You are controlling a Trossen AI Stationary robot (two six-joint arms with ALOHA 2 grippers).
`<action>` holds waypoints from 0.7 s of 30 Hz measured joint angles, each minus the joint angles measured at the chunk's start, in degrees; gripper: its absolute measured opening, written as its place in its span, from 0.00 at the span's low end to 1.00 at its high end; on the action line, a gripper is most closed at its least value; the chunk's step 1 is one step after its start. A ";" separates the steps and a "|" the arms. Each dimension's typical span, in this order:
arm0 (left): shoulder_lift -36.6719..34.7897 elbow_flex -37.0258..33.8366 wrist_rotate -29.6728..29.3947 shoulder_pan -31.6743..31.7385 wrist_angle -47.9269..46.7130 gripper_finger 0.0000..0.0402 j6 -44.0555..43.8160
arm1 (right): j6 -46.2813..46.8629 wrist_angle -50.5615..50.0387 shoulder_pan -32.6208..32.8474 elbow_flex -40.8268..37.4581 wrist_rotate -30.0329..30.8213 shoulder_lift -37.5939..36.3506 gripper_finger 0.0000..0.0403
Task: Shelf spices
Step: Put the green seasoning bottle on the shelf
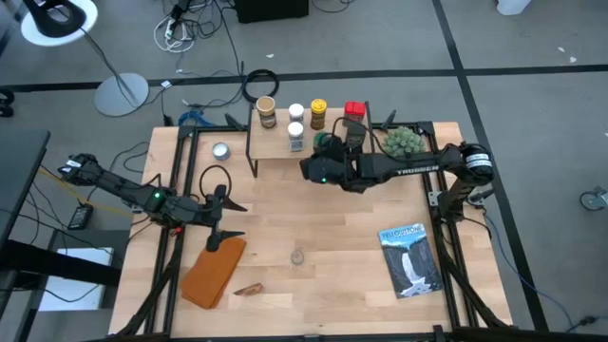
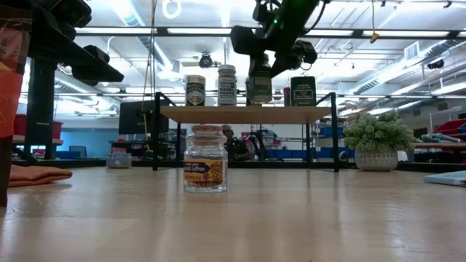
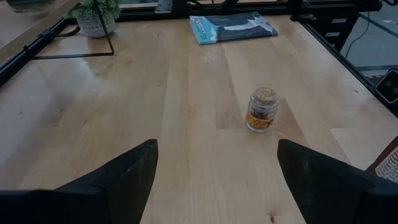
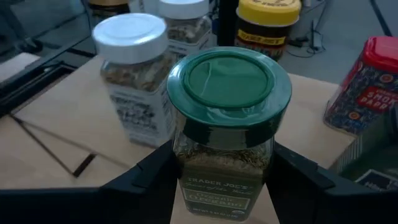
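Observation:
The shelf stands at the table's far middle. On its wooden top stand spices: a tan-topped jar, two white-topped jars, a yellow-topped jar and a red tin. My right gripper is shut on a green-lidded spice jar over the shelf's right half. A small cork-topped jar stands on its base at the table's middle. My left gripper waits open at the table's left, holding nothing. My right gripper pinches the green-lidded jar's glass body between its two fingers, just below the lid. The fingers come slanting down from the table's near side. The jar is upright and, in the low view, its base is a little above the shelf top.
A spiky green plant in a pot stands right of the shelf. A flat silver tin lies left of it. An orange cloth lies at the near left and a book at the near right.

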 joint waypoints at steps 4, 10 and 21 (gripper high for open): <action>0.00 0.00 0.00 0.00 0.00 0.83 0.01 | -0.75 0.03 -1.50 0.00 -0.05 0.00 0.51; -0.01 0.00 -0.02 0.00 1.09 0.83 0.02 | -1.29 0.88 -3.66 0.00 -1.25 0.00 0.51; 0.00 0.00 0.00 0.00 1.09 0.83 0.02 | 0.10 3.27 -6.93 0.00 -3.47 0.00 0.56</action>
